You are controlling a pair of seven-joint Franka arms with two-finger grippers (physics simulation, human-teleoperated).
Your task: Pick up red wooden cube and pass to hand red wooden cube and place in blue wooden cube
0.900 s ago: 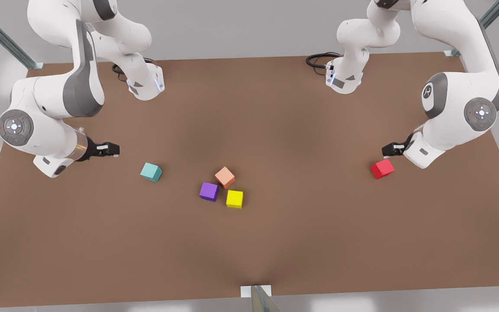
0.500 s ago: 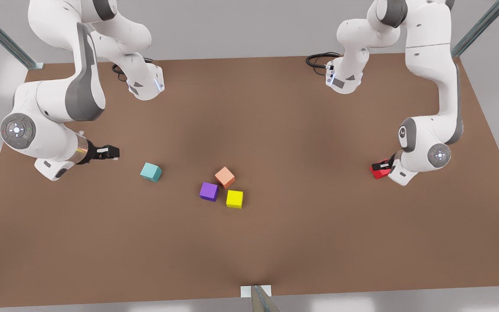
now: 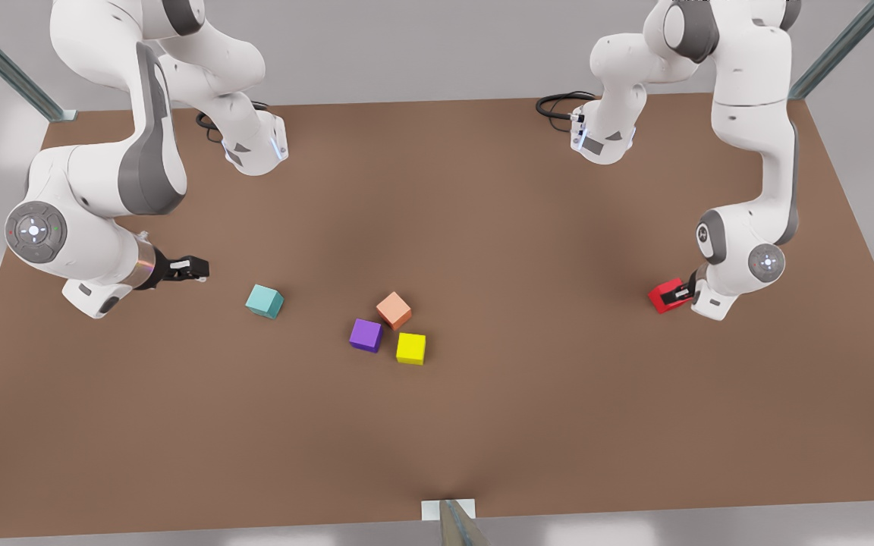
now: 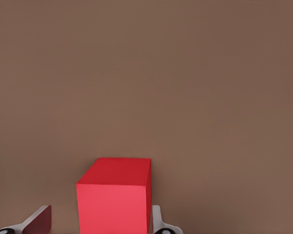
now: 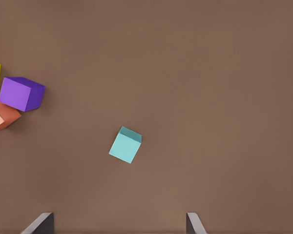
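On the desk [image 3: 482,425] at the front view's right, the red cube [image 4: 115,195] sits between the left gripper's [image 3: 681,291] wide jaws, one finger touching. Well apart, the right gripper [image 3: 196,267] waits wide near the teal cube [image 3: 264,301].

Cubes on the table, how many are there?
5: red cube at the left tool, teal cube near the right tool, and orange, purple, yellow clustered mid-table.

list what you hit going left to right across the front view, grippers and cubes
right gripper → blue wooden cube → purple cube → salmon-orange cube → yellow cube → red wooden cube → left gripper
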